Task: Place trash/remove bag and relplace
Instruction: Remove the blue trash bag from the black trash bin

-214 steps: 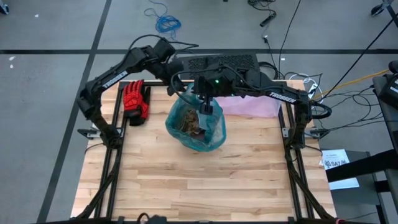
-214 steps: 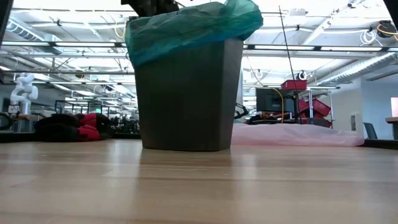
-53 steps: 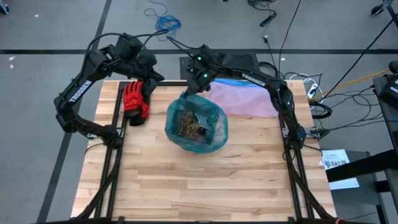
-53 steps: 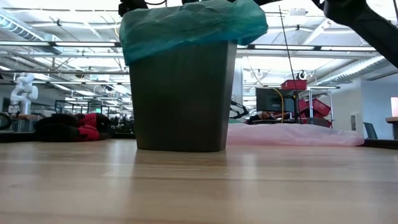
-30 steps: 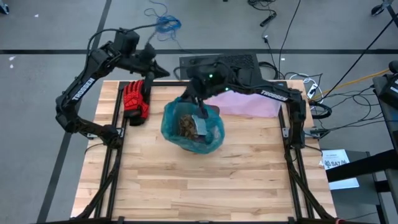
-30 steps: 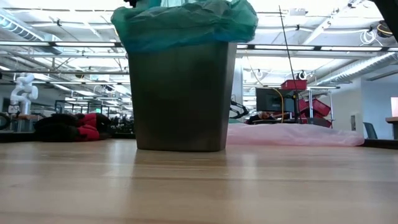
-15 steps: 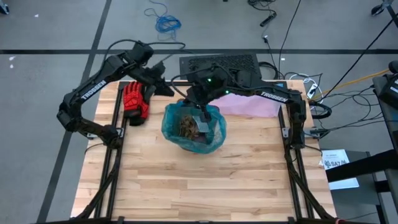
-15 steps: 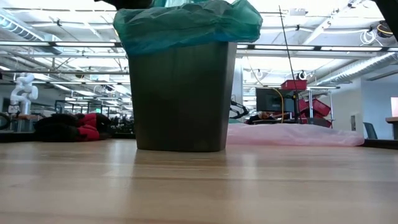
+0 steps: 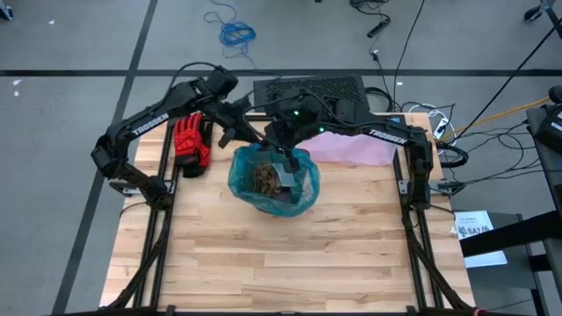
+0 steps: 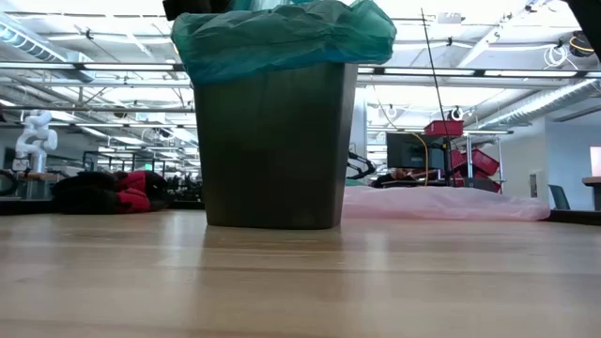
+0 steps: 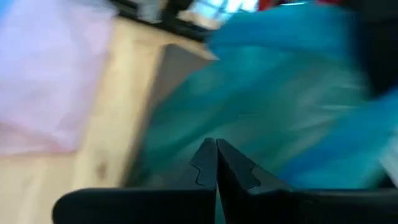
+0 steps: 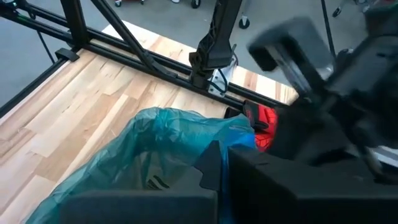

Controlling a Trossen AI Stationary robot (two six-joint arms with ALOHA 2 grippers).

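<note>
A dark grey bin stands on its base at the middle of the table's far half. The teal bag lines it, its rim folded over the bin's top edge. Brown trash lies inside. My right gripper reaches in from the right, slanting down over the bin's far side, and is shut at the bag's rim. My left gripper comes from the far left. It is shut right at the bag's far-left rim. My right gripper pinches the bag's rim on the bin's far side, and the film rises to a peak beside the fingertips. The fingers slant down from the table's right. They hide how many layers lie between them. My left gripper: whether it touches the bag I cannot tell, since its view is blurred.
A red glove lies at the far left of the table. A pale pink bag lies flat at the far right, behind the bin. A black grille sits beyond the far edge. Bare wood fills the near half.
My left gripper has swung from beyond the table's far left corner toward the bin, going right and down and tipping downward. It now stands at the bag's far-left rim. My right gripper has shifted a little and turned; the bin and the bag have kept still.
</note>
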